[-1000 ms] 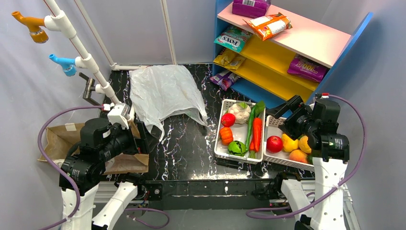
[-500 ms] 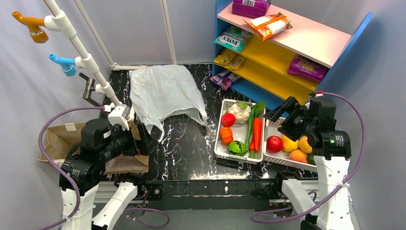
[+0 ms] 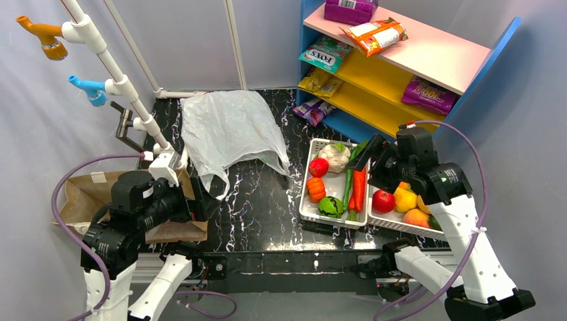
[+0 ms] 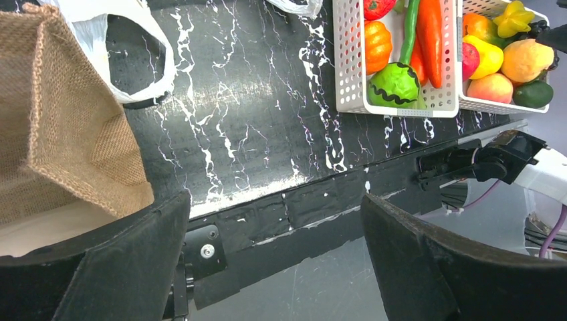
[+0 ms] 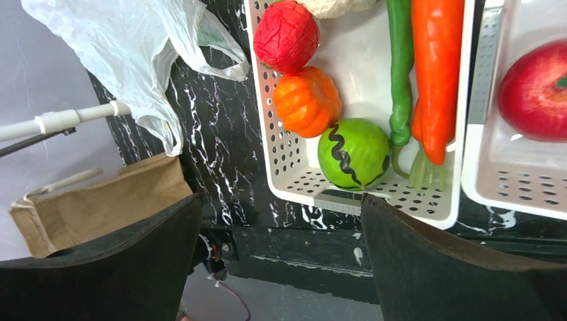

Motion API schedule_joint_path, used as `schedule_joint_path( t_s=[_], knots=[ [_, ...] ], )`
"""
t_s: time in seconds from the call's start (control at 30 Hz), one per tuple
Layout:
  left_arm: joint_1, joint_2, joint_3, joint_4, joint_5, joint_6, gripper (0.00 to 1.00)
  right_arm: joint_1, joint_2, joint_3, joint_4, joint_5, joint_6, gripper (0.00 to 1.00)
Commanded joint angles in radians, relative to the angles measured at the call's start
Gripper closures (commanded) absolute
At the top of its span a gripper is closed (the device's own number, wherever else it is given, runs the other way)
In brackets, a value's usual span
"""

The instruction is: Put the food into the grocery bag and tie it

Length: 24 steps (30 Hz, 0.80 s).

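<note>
As it lies, the grocery bag point(image 3: 231, 130) (handles point(image 3: 215, 179) nearward) runs front-to-back.

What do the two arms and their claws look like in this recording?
The left arm and right arm match: white tubular links, bulky black joint housings, and a looping purple cable trailing from each. The left claw and right claw each have two broad, matte-black fingers. No markings are legible.
</note>
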Motion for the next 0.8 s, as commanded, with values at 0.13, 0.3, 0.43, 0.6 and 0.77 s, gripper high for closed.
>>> schedule_joint_path(
  t_s=[0.13, 0.3, 0.43, 0.6, 0.77],
  knots=[
    [-0.004, -0.03, 0.005, -0.065, -0.026, -0.007, 0.01, 0.072, 0.049, -0.07, 0.127, 0.07, 0.227, 0.06],
    [-0.005, -0.047, 0.011, -0.088, -0.04, -0.008, 0.0, 0.106, 0.088, -0.126, 0.196, 0.121, 0.354, 0.06],
    [-0.005, -0.052, 0.023, -0.109, -0.054, 0.006, 0.01, 0.119, 0.13, -0.151, 0.231, 0.144, 0.437, 0.05],
    [-0.004, -0.053, 0.041, -0.133, -0.075, 0.023, 0.0, 0.134, 0.204, -0.159, 0.275, 0.158, 0.503, 0.03],
    [-0.004, -0.051, 0.047, -0.141, -0.081, 0.028, 0.0, 0.146, 0.29, -0.173, 0.336, 0.146, 0.569, 0.02]
  ],
)
